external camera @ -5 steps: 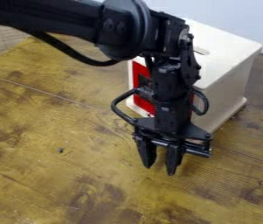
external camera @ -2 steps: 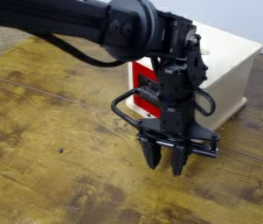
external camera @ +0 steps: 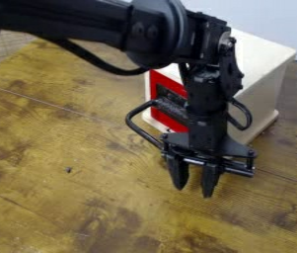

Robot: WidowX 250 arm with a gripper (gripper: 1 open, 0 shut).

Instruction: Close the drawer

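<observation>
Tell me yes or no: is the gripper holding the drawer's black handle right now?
No, the gripper points down at the wooden table in front of the drawer, its fingers clear of the black handle.
</observation>
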